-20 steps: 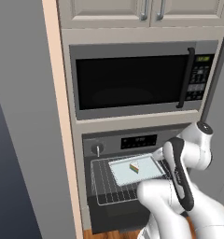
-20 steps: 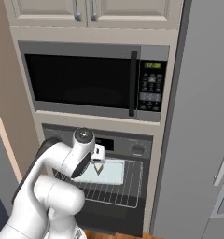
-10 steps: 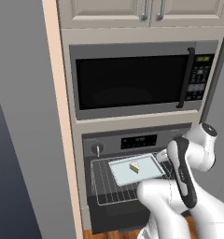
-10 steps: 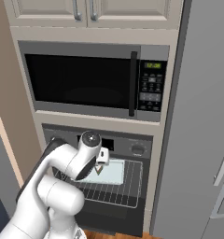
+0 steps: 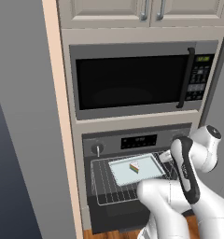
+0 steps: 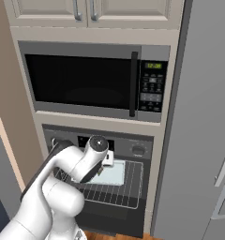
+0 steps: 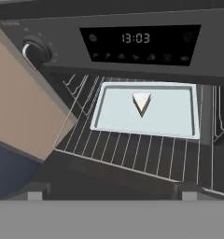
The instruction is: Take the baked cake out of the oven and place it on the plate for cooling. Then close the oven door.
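The oven [image 5: 137, 140] stands open below the microwave, its wire rack [image 7: 132, 149] pulled out. A pale baking tray [image 7: 109, 116] lies on the rack with a wedge of cake [image 7: 142, 102] in its middle; the cake [image 5: 134, 166] shows as a small slice in the left base view. The oven door [image 5: 118, 215] hangs down under the rack. My gripper [image 7: 111, 193] is open and empty, hovering just in front of the rack and facing the cake. The white hand sits at the rack's right side [image 5: 166, 155] in the left base view. The plate is out of view.
A black-windowed microwave [image 5: 132, 81] with a vertical handle sits above the oven. The oven panel carries a round knob [image 7: 37, 52] and a display [image 7: 137, 42]. A beige cabinet side [image 5: 58, 140] runs down the left, and a grey wall [image 6: 203, 140] stands to the right.
The arm has shifted a little to the right and toward the oven opening. Cake, tray and door have not moved.
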